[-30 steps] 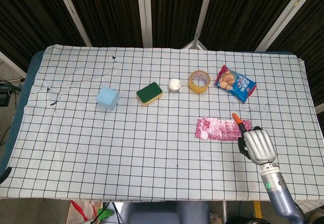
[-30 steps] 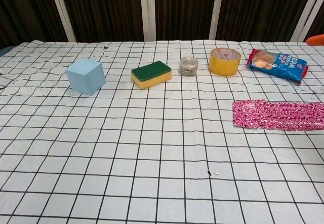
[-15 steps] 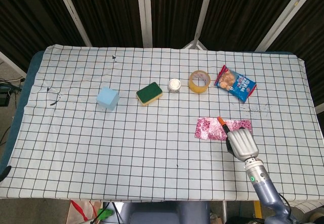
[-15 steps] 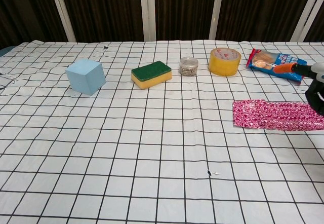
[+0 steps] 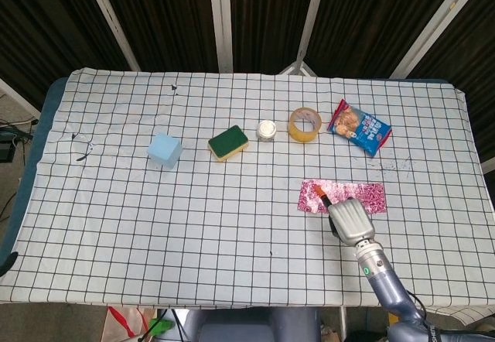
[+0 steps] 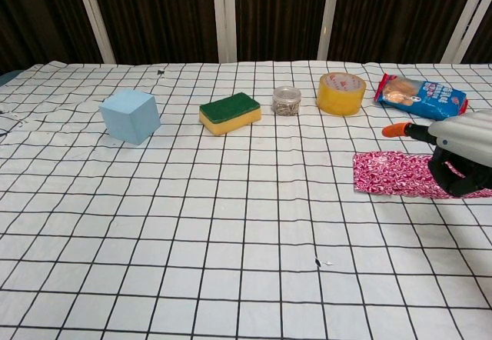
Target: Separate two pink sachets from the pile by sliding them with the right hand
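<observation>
One blue cube (image 5: 165,151), sponge (image 5: 228,142), jar (image 5: 267,131), tape roll (image 5: 305,124), snack bag (image 5: 360,127), sachet pile (image 5: 340,195).

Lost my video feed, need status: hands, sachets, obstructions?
Right hand over pink sachet pile, contact unclear. Left hand not in view. Nothing separated yet. Path clear.

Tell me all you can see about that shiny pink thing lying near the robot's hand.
It is a pile of pink sachets, glossy foil with a pink-and-white speckled print, lying flat as a long strip on the checked tablecloth, below the yellow tape roll and the snack bag. How many are stacked cannot be told. The right hand is over its middle and right part, orange fingertip pointing left; contact is unclear.
</observation>
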{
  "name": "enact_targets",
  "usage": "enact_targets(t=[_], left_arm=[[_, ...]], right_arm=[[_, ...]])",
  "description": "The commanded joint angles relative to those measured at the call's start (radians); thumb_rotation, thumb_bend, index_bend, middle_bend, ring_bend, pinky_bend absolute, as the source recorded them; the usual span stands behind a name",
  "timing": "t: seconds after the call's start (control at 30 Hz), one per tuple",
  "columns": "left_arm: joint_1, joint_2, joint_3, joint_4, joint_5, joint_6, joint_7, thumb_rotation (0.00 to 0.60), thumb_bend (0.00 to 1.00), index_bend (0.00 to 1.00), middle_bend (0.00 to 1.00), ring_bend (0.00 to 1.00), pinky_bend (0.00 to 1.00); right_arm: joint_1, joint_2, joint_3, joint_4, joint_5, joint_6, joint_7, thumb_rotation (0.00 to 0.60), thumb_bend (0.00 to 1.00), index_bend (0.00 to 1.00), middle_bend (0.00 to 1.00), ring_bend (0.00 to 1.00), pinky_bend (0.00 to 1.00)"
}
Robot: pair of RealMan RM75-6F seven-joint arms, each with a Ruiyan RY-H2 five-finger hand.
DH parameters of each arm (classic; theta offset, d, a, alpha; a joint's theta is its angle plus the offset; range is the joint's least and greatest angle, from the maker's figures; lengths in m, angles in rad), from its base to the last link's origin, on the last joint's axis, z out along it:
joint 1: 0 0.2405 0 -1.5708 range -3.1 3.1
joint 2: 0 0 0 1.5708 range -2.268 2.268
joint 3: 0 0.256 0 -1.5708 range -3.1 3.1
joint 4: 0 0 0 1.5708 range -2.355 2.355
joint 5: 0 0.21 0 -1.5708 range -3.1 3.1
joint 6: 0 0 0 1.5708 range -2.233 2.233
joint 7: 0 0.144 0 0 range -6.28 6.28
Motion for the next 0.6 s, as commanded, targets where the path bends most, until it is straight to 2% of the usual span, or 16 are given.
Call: enact_targets(t=[0.03,0.6], left_arm=[[-0.001,0.000,-0.001,0.000,-0.001,-0.001,0.000,0.600,0.32,0.16,0.00,0.00,0.10],[-0.001,0.002,-0.002,0.001,-0.008,-0.001,-0.002,0.600,0.32,0.16,0.00,0.00,0.10]], right_arm=[[0.024,-0.021,0.000,0.000,0.047,-0.015,-0.038,0.600,0.79,0.09,0.80,0.73,0.50],[0.101,-0.083,-0.008,0.046,0.204,-0.034,-0.126,0.600,0.79,0.10,0.80,0.73,0.50]])
